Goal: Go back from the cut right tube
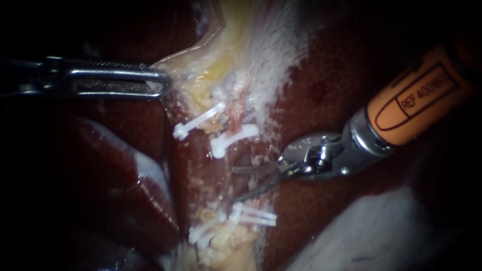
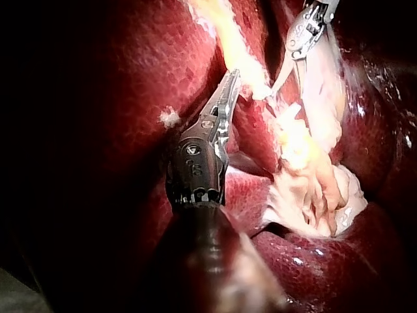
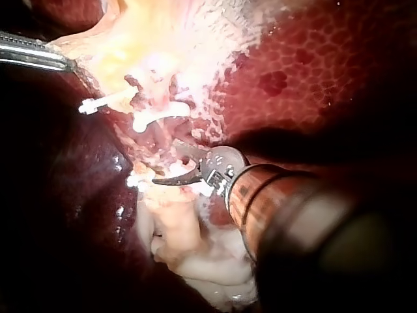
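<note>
Two white clips [image 1: 233,139] lie across the upper stump of the tubes [image 1: 235,113], and several more clips [image 1: 256,216] sit on the lower stump. In the gap between them are the dark curved blades of my right instrument [image 1: 236,184], open and reaching around a tube from both sides. Its orange shaft enters from the upper right. The right wrist view shows the same open blades [image 3: 166,164] just past a clip [image 3: 153,117]. My left instrument [image 1: 161,83] comes in from the left, jaws shut on the edge of the pale yellowish gallbladder tissue [image 1: 201,60], as the left wrist view [image 2: 229,88] also shows.
Dark red liver [image 1: 341,75] surrounds the clipped strip on both sides. A pale lobe [image 1: 381,231] lies below the right instrument's shaft. In the left wrist view the right instrument [image 2: 303,32] lies ahead, beyond the yellow tissue [image 2: 306,156].
</note>
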{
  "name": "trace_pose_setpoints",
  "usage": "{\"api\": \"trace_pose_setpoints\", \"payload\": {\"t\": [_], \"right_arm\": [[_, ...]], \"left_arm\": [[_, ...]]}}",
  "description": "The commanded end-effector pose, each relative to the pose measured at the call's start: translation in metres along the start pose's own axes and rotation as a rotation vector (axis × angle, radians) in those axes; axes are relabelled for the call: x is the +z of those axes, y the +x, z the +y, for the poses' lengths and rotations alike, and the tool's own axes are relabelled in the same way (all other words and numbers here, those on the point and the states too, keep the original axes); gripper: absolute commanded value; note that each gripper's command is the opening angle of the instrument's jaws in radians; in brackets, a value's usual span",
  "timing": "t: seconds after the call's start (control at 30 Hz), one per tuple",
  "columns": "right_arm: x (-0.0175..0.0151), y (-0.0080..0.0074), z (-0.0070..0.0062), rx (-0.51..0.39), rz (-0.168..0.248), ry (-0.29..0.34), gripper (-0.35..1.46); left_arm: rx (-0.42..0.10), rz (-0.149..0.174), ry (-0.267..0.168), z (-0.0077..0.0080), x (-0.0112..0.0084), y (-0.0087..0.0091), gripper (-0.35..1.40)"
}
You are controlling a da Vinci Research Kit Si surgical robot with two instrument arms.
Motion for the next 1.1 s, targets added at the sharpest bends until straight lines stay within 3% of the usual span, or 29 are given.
{"api": "trace_pose_setpoints", "payload": {"t": [0.03, 0.2, 0.4, 0.5, 0.63, 0.9, 1.1], "right_arm": [[-0.0004, -0.0003, 0.0, -0.012, 0.004, -0.006, 1.08], [-0.0026, -0.0012, 0.0001, -0.08, 0.021, -0.036, 1.2], [-0.0056, -0.0009, 0.0005, -0.178, 0.036, -0.109, 1.33], [-0.0069, -0.0004, 0.0006, -0.231, 0.011, -0.169, 1.43], [-0.0083, 0.0003, 0.0005, -0.294, -0.035, -0.225, 1.43], [-0.01, 0.0015, 0.0005, -0.337, -0.036, -0.244, 1.43], [-0.0102, 0.0014, 0.0003, -0.343, -0.036, -0.243, 1.43]], "left_arm": [[0.0, 0.0, 0.0, 0.0001, 0.0, 0.0001, -0.25], [0.0, 0.0, 0.001, 0.0002, -0.0001, 0.0002, -0.25], [0.001, 0.0, 0.003, 0.0004, -0.0002, 0.0003, -0.25], [0.001, 0.0, 0.003, 0.0007, -0.0002, 0.0004, -0.25], [0.002, 0.003, 0.003, 0.001, -0.0002, 0.0006, -0.25], [0.004, 0.006, 0.002, 0.0013, 0.0, 0.001, -0.25], [0.007, 0.019, -0.002, 0.0016, 0.0008, 0.0024, -0.25]]}}
